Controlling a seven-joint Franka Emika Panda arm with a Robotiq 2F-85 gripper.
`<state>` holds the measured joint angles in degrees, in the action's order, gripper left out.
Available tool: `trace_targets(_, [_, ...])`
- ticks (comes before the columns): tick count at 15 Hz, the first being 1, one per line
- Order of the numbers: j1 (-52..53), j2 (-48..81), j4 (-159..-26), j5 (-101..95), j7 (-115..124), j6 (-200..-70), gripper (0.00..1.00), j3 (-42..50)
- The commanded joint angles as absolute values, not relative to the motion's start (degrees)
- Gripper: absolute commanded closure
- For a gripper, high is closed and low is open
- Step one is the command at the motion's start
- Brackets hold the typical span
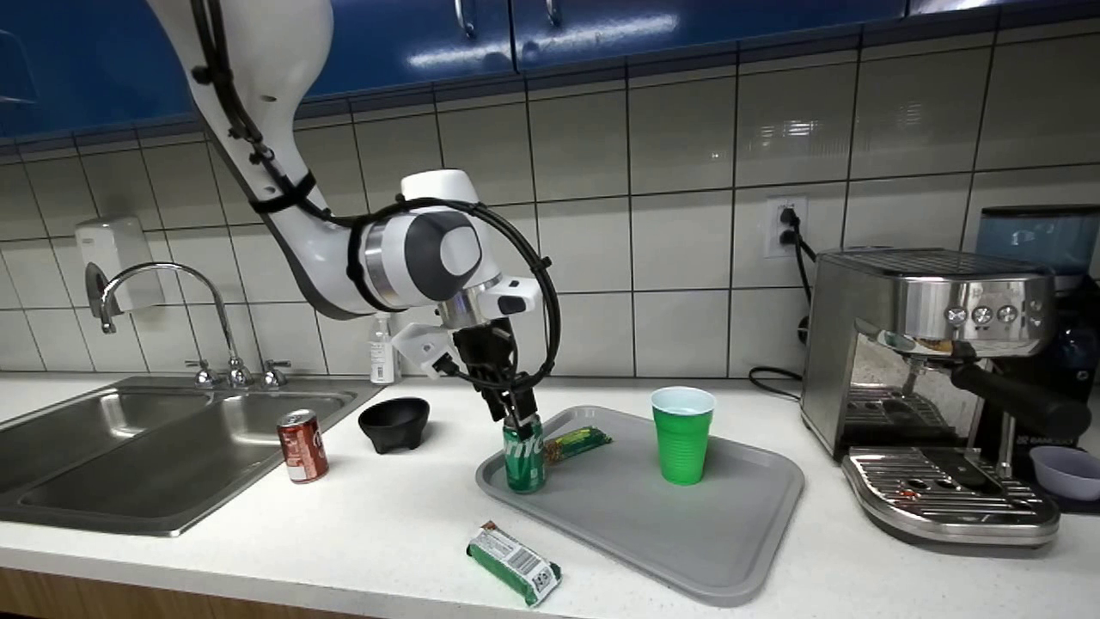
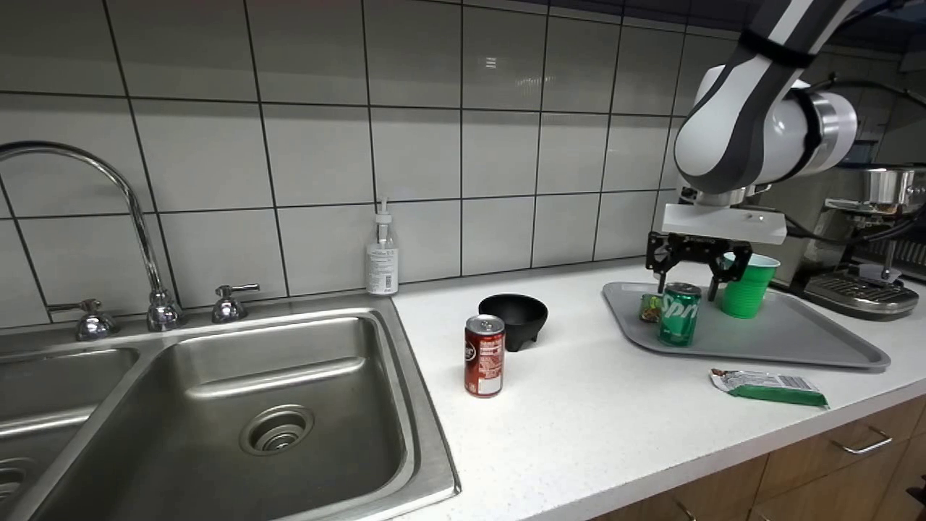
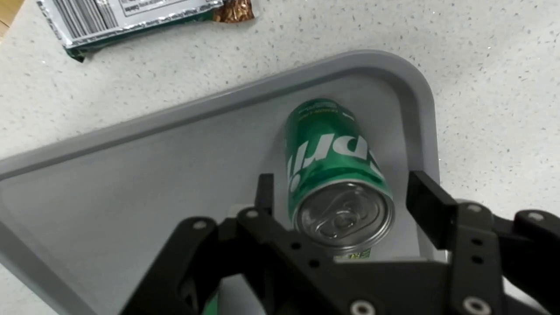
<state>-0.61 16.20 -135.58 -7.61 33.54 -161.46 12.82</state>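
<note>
Left to right in the wrist view: one black fingertip point(image 3: 265, 192) of the black two-fingered gripper point(image 3: 343, 197), the green cylindrical metal can point(image 3: 330, 140), the opposite fingertip point(image 3: 431, 205). The fingers are spread wider than the can, gaps showing on both sides, nothing gripped. The can stands on the flat grey plastic tray point(image 3: 175, 170), long axis vertical, silver lid point(image 3: 345, 214) between the fingertips, body reaching below.
</note>
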Motion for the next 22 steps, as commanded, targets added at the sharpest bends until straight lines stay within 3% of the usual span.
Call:
trace_targets(1, [1.2,16.2,-134.4,-7.3,34.0,-161.2,0.00,14.6])
trace_targets(22, [1.9,1.9,-148.5,-14.8,38.8,-161.1,0.00,15.4])
